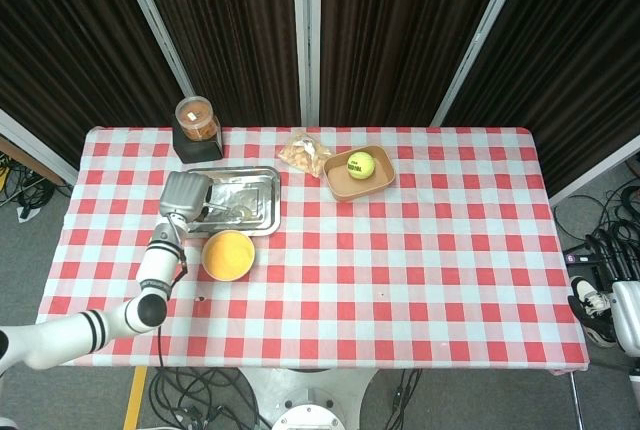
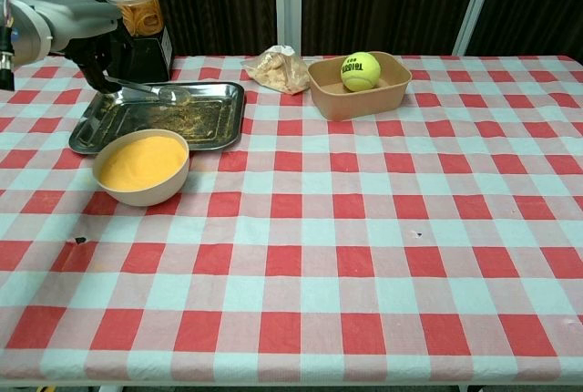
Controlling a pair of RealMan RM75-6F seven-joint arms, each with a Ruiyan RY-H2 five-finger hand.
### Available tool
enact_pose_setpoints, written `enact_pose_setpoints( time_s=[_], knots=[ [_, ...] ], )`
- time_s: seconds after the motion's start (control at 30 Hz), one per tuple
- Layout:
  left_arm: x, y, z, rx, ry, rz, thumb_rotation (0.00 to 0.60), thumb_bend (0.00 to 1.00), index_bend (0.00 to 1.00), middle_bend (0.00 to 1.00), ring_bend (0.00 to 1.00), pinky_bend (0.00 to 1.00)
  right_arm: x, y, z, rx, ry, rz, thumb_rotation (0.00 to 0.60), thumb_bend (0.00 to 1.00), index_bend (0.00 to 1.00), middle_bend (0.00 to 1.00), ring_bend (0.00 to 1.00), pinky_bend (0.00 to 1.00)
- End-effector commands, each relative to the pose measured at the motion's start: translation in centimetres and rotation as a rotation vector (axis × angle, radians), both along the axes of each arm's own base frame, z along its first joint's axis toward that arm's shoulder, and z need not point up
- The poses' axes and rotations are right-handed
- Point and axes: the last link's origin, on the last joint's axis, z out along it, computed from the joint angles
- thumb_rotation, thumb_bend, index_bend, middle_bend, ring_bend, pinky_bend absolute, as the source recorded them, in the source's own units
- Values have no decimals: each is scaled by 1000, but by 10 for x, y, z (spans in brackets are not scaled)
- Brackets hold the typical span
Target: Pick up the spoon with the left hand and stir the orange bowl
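At the far left, the grey left hand [image 2: 68, 23] hangs over the left end of the rectangular silver metal tray [image 2: 219, 132], its fingers closed around the handle of the metal spoon [image 2: 155, 91]. The spoon reaches rightward, its bowl low over the tray's middle; whether it touches cannot be told. Behind the tray stands a clear lidded jar of orange-brown snacks [image 2: 134, 7] on a black base. Just in front of the tray sits the round orange bowl [image 2: 142, 166], holding orange contents, on the red-and-white checked tabletop [image 2: 364, 228]. Further right lie a clear bag of pale snacks [image 2: 275, 67] and a tan container [image 2: 358, 91] holding a yellow tennis ball [image 2: 361, 70].
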Motion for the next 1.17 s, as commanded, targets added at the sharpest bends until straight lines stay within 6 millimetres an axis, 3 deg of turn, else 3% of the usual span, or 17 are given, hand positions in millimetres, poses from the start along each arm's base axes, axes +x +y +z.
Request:
enact_pose_setpoints(
  time_s=[0.03,0.27,0.43,0.53,0.67,0.8,1.0,1.17],
  knots=[
    [-1,5,-6,-24,-9,31,600,427,555,929,906,946,0,-1,0,1,-1,2,600,227,0,10,0,0],
    [-10,4,-2,-20,-60,75,600,326,346,891,883,946,2,-1,0,2,4,6,600,228,0,10,0,0],
    [-24,-8,30,60,-122,68,600,275,306,767,746,922,3,-2,1,4,10,5,600,228,0,11,0,0],
    [-40,-26,54,132,-106,28,600,250,307,689,646,842,3,-2,2,9,9,6,600,228,0,11,0,0],
    [-71,-67,86,240,-74,-31,600,202,307,562,477,605,1,-1,2,14,2,-1,600,228,0,9,0,0],
    [-99,-102,103,269,-39,-75,600,161,302,303,230,337,-1,-1,1,11,-8,4,600,227,0,0,0,0],
    [-137,-157,121,312,-10,-80,600,152,297,263,200,251,-1,-1,-2,42,-33,20,600,225,0,0,0,0],
    [-151,-197,129,321,-40,-30,600,152,296,263,200,241,1,-1,-7,56,-29,35,600,223,0,0,0,0]
  ],
)
